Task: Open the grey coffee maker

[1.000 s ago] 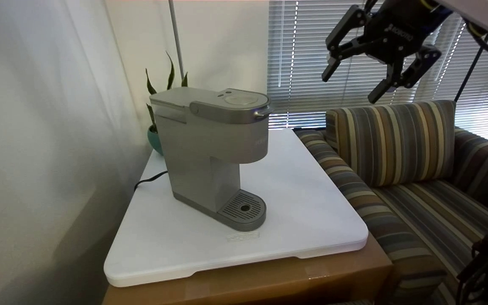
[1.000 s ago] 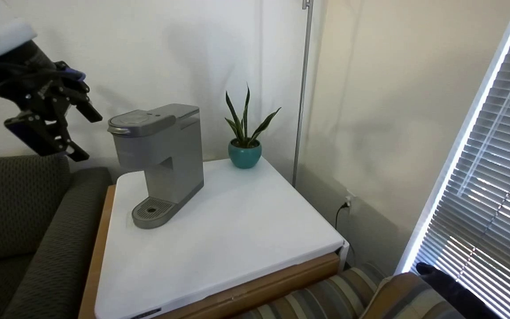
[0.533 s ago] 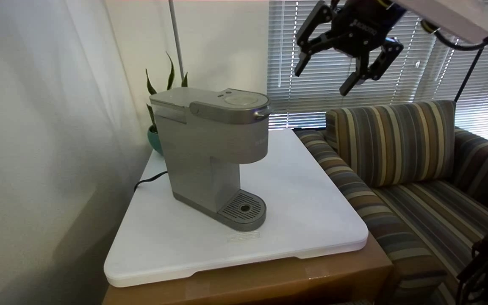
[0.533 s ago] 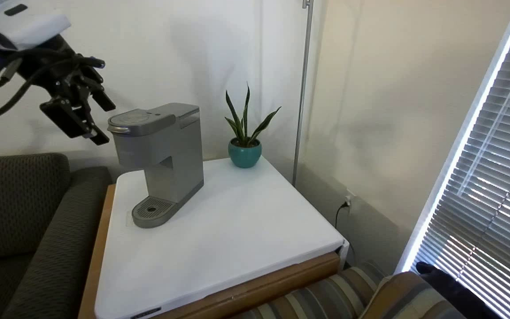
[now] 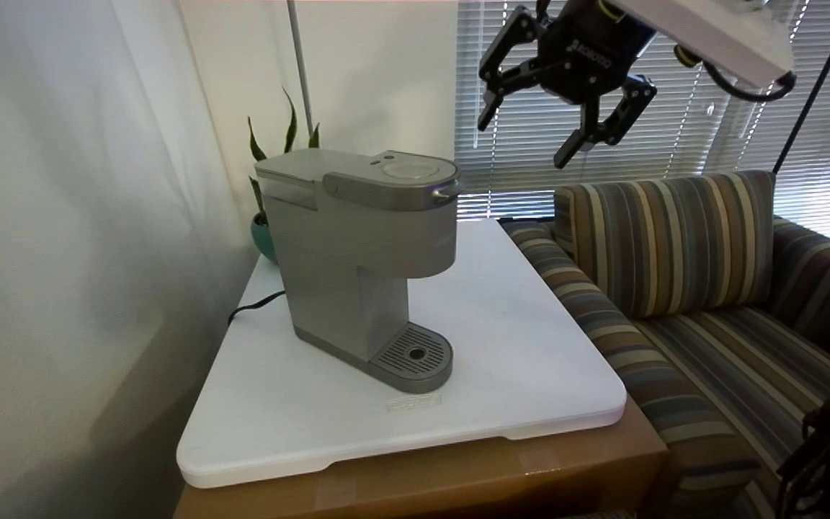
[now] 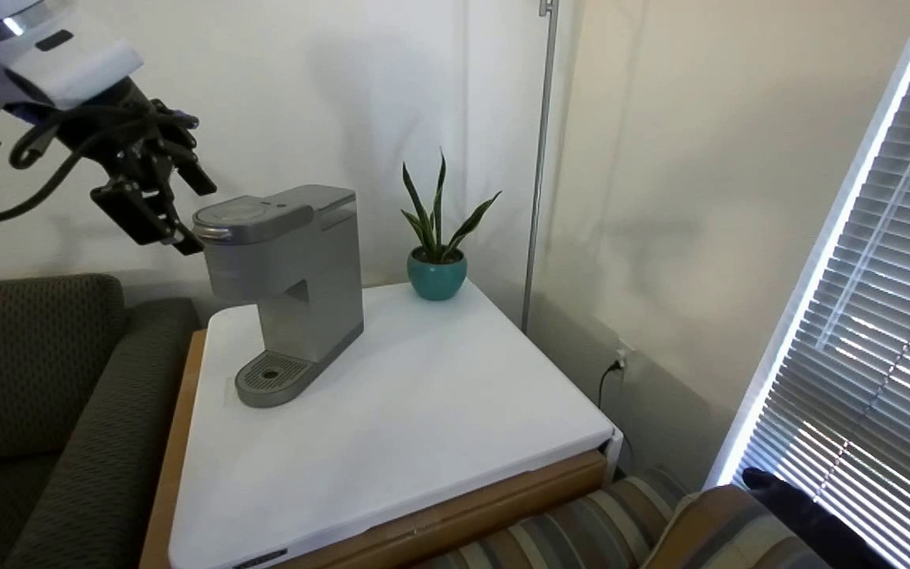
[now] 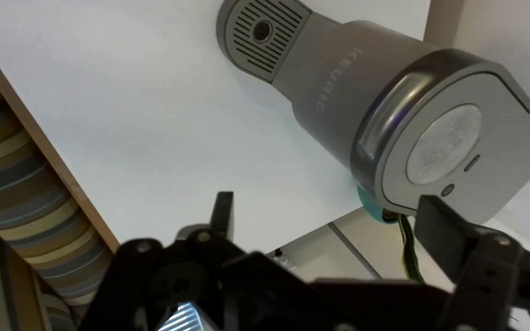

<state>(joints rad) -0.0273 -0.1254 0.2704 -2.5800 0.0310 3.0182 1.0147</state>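
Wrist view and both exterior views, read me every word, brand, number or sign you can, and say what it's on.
"KEURIG": front of the grey Keurig coffee maker, wrist view.
"ROBOTIQ": black Robotiq gripper, in an exterior view.
Too blurred to read: pale label on the white tabletop.
Too small: dark label on the tabletop's edge.
Too faint: marks on the coffee maker's lid disc and round button.

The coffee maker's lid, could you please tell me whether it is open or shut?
Shut: in both exterior views, the lid lies flat on the grey coffee maker, with no open gap beneath.
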